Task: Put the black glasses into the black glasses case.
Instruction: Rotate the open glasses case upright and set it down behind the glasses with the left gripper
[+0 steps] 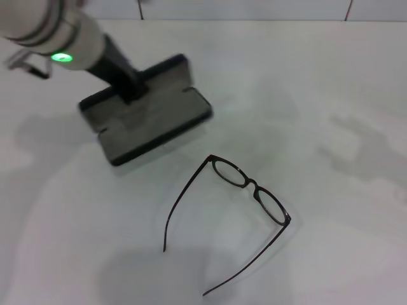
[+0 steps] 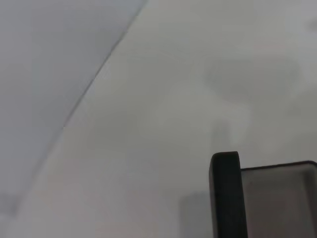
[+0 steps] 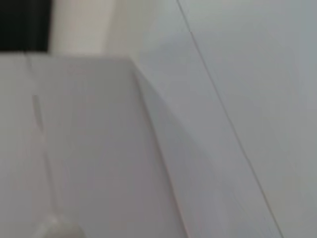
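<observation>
The black glasses (image 1: pixel 249 185) lie on the white table (image 1: pixel 331 76) right of centre, lenses down. Their temple arms are spread open and point toward the near edge. The black glasses case (image 1: pixel 159 124) is held open in the air at the back left, grey lining up, well apart from the glasses. My left gripper (image 1: pixel 131 89) reaches in from the upper left and grips the case's back edge, behind the hinge. In the left wrist view a corner of the case (image 2: pixel 280 198) shows with its grey lining and dark rim. My right gripper is out of view.
The white table (image 2: pixel 163 114) stretches all around the case and glasses. A tiled wall edge runs along the back. The right wrist view shows pale wall and surface, and a black thing at the top left.
</observation>
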Tool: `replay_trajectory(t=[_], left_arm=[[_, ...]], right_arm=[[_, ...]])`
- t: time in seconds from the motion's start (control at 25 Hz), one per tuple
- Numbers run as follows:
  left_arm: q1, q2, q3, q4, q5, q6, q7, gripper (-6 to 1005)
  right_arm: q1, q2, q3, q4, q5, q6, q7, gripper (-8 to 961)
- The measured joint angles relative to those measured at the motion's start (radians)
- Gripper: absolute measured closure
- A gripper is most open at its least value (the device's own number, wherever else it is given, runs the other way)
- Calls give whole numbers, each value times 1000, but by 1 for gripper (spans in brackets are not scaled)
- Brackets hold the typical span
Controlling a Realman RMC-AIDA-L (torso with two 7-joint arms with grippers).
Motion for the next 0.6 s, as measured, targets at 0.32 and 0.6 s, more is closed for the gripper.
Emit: replay_trajectory(t=[0.32,0.6], left_arm=[[8,-4,299,-147,-46,-344,248,796],[0,-4,342,-188,-163,-434,359,792]], right_arm=[[-56,-2,83,30,21,-100,-2,98],[-130,3,89,31,54,-101,-8,98]])
